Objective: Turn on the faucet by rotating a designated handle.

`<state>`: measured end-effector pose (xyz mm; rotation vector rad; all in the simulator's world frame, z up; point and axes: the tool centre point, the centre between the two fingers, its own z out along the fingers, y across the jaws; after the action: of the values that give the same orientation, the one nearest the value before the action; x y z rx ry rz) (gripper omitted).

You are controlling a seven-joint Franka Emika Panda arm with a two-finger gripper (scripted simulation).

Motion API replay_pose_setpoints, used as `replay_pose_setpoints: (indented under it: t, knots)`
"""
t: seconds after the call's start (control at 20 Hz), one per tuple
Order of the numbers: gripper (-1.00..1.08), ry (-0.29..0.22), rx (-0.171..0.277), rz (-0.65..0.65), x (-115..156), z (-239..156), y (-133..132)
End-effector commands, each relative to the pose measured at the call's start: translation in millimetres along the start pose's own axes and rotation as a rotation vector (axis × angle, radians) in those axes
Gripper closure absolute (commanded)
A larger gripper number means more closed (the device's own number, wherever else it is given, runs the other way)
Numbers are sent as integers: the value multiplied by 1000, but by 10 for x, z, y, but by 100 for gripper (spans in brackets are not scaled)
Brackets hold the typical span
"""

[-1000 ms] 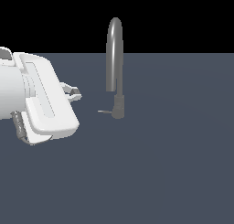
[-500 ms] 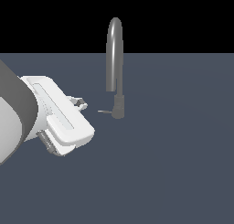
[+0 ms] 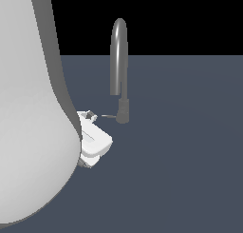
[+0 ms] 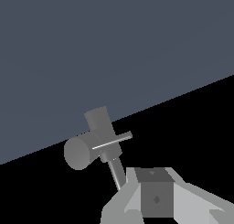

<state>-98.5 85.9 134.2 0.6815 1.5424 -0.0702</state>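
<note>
The faucet (image 3: 118, 61) rises grey and tall with an arched spout from a short base on the dark floor. Its handle (image 3: 108, 116), a thin rod with a pale tip, sticks out from the base toward the exterior view's left. My gripper (image 3: 91, 115) sits right at that pale tip, level with it, and its fingers look shut with nothing between them. In the wrist view the faucet (image 4: 97, 122) is close, the handle (image 4: 117, 173) reaches toward my gripper (image 4: 155, 191), and the dark pads show as a single block.
My white arm (image 3: 33, 108) is very close to the exterior camera and fills that view's left, hiding the floor behind it. Dark flat floor (image 3: 180, 156) spreads around the faucet.
The gripper has moved toward the exterior view's right and lower, ending at the handle's tip. The arm has swung in front of the camera and now covers the left. The faucet has not moved.
</note>
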Motion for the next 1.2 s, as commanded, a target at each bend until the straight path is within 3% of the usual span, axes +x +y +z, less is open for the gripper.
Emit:
replay_pose_setpoints:
  t: [0.0,0.75,1.15]
  knots:
    - [108,-4,-38,-37,58,50,-39]
    - [108,-31,-245,-253,335,392,-276]
    - [108,-42,-325,-339,419,554,-361]
